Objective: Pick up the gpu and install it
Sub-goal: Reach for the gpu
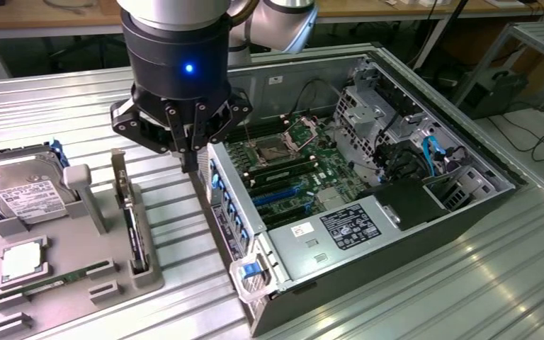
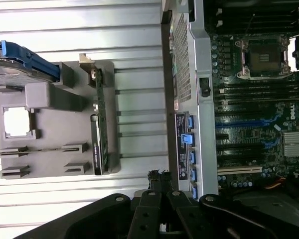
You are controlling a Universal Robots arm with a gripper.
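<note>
Gripper (image 1: 190, 159): fingers pressed together, nothing held, hovering at the edge of the open computer case (image 1: 367, 297). Gpu (image 1: 132, 227) stands on edge in the grey holder (image 1: 93, 244), at 7 o'clock from the gripper in the exterior view, near but apart. Its long axis runs roughly 12-to-6.

Count: one gpu, one hard drive (image 1: 22, 191), one CPU (image 1: 22, 258), one memory stick (image 1: 50, 283), one arm.

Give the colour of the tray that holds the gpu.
Grey tray; gpu stands in it. Clearest in the exterior view.
</note>
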